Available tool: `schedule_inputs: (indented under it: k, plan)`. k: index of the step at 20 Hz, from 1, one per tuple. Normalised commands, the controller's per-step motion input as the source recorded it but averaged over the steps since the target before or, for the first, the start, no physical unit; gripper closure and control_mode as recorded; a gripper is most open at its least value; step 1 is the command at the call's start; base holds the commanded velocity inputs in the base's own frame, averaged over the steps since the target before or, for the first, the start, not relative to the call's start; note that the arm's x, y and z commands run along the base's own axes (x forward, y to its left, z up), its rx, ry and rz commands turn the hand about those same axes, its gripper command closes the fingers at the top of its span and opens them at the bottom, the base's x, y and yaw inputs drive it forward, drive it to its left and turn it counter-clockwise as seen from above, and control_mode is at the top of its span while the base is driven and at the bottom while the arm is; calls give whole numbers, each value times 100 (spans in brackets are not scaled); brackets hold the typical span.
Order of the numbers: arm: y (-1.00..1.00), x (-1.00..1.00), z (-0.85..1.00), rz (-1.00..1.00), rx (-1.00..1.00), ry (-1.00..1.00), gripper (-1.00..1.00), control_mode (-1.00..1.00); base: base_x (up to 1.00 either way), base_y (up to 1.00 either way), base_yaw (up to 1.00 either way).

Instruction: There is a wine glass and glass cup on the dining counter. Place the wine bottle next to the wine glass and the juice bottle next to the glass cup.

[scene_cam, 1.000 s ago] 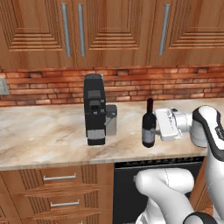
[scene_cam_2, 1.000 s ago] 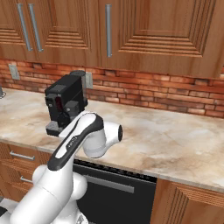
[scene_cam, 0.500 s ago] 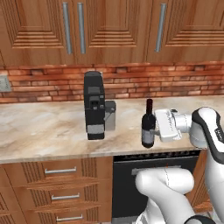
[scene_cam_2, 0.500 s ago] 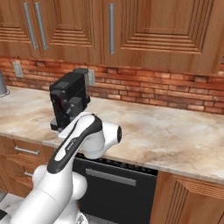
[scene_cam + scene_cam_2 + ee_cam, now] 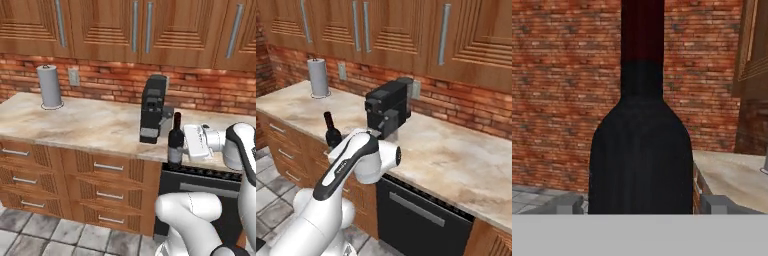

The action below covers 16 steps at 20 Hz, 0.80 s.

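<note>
The pincer (image 5: 181, 145) is clenched on the wine bottle (image 5: 175, 141), one grey fingertip (image 5: 562, 204) showing on each side of the dark body in the hand view. The bottle stands upright in the grip, held out past the front edge of the wall table (image 5: 90, 125), off its top, just beside the black coffee machine (image 5: 152, 109). A paper towel roll (image 5: 50, 86) stands well apart at the far left.

I'd say the carrying step for the first bottle is in hand. Next the base must drive to the dining counter, keeping the bottle upright, then set it close to the wine glass without knocking it.
</note>
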Motion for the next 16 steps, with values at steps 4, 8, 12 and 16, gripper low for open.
schedule_inputs:
  k: [4, 8, 12, 16]
  plan:
    - [0, 0, 0, 0, 0, 0, 100, 100, -11, 27, 87]
    - [0, 0, 0, 0, 0, 0, 100, 100, -7, 26, 85]
    - [0, 0, 0, 0, 0, 0, 100, 100, 0, 27, 79]
    - [0, 0, 0, 0, 0, 0, 100, 100, 19, 22, 62]
